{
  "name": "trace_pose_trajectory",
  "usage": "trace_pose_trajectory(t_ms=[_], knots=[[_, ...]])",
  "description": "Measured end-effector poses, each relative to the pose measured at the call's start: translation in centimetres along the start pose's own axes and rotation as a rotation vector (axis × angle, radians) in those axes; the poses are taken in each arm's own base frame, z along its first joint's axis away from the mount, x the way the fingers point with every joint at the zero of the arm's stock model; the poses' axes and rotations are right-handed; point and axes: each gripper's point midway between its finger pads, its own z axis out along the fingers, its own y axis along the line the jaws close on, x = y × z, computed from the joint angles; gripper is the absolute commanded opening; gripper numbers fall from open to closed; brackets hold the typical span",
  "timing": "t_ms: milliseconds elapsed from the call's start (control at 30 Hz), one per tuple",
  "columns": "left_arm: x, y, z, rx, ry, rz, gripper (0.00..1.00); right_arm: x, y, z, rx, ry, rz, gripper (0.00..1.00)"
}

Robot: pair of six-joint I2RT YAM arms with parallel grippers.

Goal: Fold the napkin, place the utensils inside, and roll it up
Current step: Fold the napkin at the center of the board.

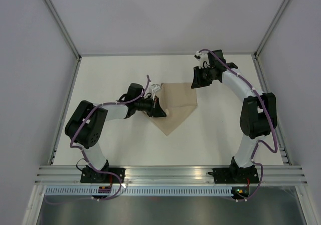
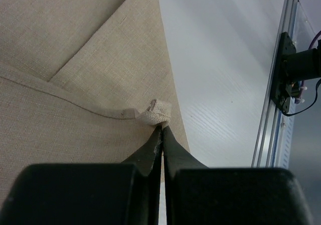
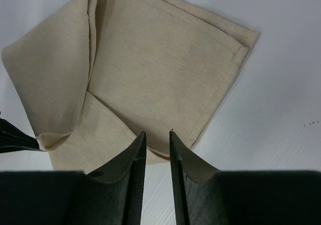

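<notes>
The left hand (image 1: 159,112) hides the left corner of the napkin (image 1: 178,107).

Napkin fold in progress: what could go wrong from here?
1. The left gripper pinches only the very tip of a napkin corner. That small bite could slip free when pulled.
2. The right gripper stands open and grips nothing, so the cloth may slide over the table instead of folding.
3. The layers already lie uneven, so the fold may end up skewed.
</notes>
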Motion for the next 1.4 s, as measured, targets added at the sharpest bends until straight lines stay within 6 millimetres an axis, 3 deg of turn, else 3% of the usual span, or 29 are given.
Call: trace_pose_trajectory(t_ms=[267,667,1100,1400], knots=[[1.5,-0.9,0.3,-0.032,0.05,0.036,0.02,0.1,-0.1,0.1,0.003,0.003,-0.001,0.31],[4.2,-0.5,0.3,-0.09,0.147,0.043,0.02,0.5,-0.1,0.7,0.012,0.018,-0.006,0.31],[5.4,-1.2,0.4,-0.113,0.194,0.087,0.28,0.5,-0.1,0.8,0.018,0.021,-0.015,0.31],[4.6,-2.3,0.1,-0.099,0.174,0.116,0.29,1.0,-0.1,1.5,0.016,0.04,-0.015,0.31]])
